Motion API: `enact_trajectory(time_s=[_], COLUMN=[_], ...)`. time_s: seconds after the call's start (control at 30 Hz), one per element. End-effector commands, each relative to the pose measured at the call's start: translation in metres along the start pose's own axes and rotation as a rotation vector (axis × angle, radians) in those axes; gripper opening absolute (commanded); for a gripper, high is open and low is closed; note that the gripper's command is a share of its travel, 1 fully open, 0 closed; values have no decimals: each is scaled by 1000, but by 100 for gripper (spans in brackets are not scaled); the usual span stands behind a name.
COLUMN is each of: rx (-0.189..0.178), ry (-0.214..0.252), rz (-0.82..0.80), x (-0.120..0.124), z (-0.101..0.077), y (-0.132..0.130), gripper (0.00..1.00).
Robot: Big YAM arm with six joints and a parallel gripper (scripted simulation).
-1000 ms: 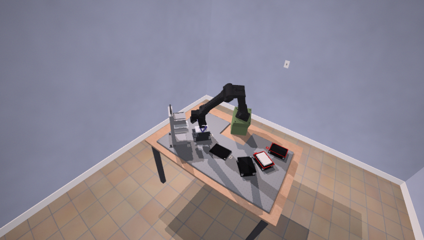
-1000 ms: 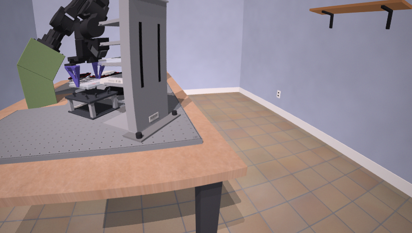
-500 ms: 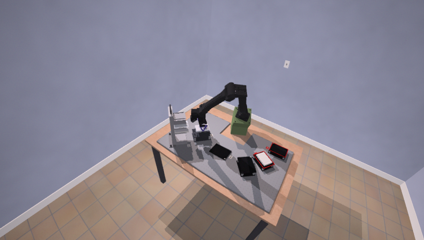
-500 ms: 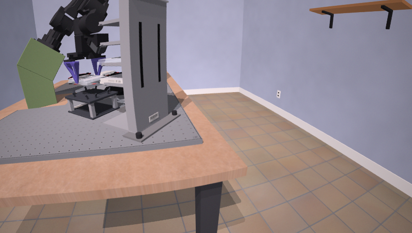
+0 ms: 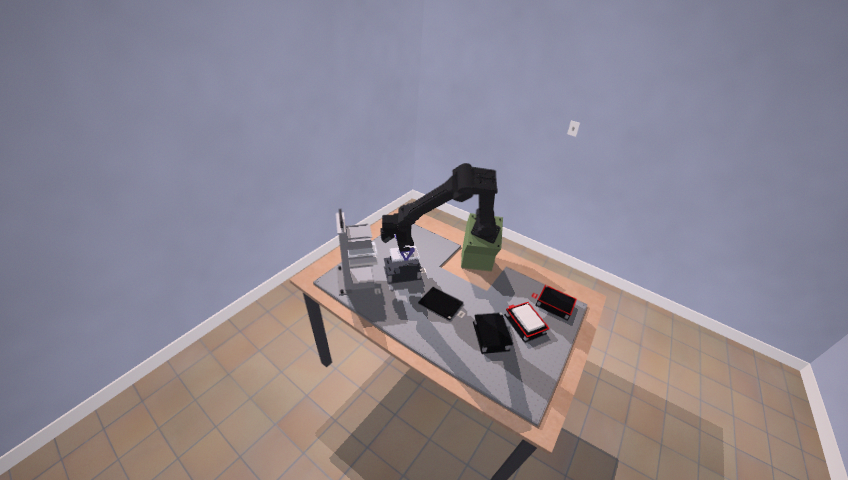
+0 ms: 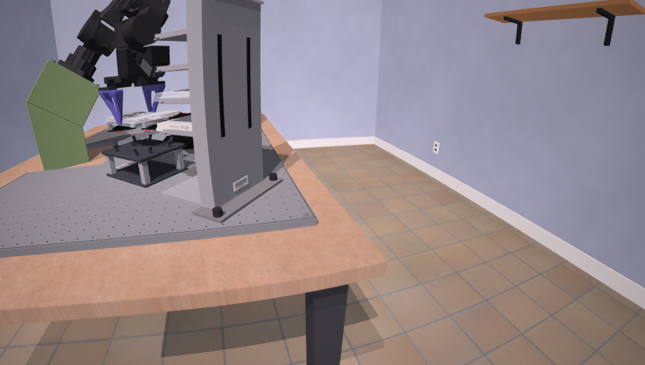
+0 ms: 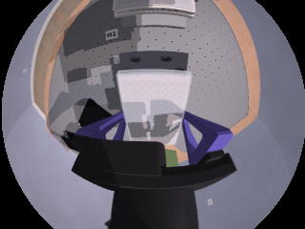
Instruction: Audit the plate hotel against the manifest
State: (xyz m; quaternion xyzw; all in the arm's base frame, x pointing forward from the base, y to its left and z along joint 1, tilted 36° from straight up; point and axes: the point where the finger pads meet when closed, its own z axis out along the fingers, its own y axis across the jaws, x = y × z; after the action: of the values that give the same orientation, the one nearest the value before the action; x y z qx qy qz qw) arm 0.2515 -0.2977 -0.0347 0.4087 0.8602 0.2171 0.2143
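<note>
My gripper [image 5: 406, 255] [image 6: 134, 116] [image 7: 153, 114] hangs next to the front of the grey plate hotel [image 5: 358, 261] [image 6: 226, 112]. Its purple fingers stand wide on the long sides of a white plate [image 5: 395, 254] [image 6: 131, 121] [image 7: 154, 90]. The plate is held level, a little above a raised dark nest [image 5: 404, 273] [image 6: 144, 156]. I cannot read any label on it. In the hotel, a white plate [image 6: 179, 126] with a label on its end lies on the bottom shelf. Another pale plate [image 6: 174, 96] lies on a shelf above it.
Two flat black nests [image 5: 440, 302] [image 5: 492, 331] lie on the grey deck [image 5: 511, 380]. Two red-rimmed nests stand at the far end: one [image 5: 527, 319] holds a white plate, the other [image 5: 557, 300] shows a black bed. The arm's green pedestal [image 5: 482, 243] [image 6: 58, 117] stands behind.
</note>
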Motion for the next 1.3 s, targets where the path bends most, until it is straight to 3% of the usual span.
enact_trajectory(time_s=[0.0,0.23,1.27], rx=[12,14,22], ry=[-66,-69,-71], rz=[-26,-28,-32], x=[-27,-28,-26], z=[-25,-30,-111], y=[-3,-3,-3], gripper=[86,86,86])
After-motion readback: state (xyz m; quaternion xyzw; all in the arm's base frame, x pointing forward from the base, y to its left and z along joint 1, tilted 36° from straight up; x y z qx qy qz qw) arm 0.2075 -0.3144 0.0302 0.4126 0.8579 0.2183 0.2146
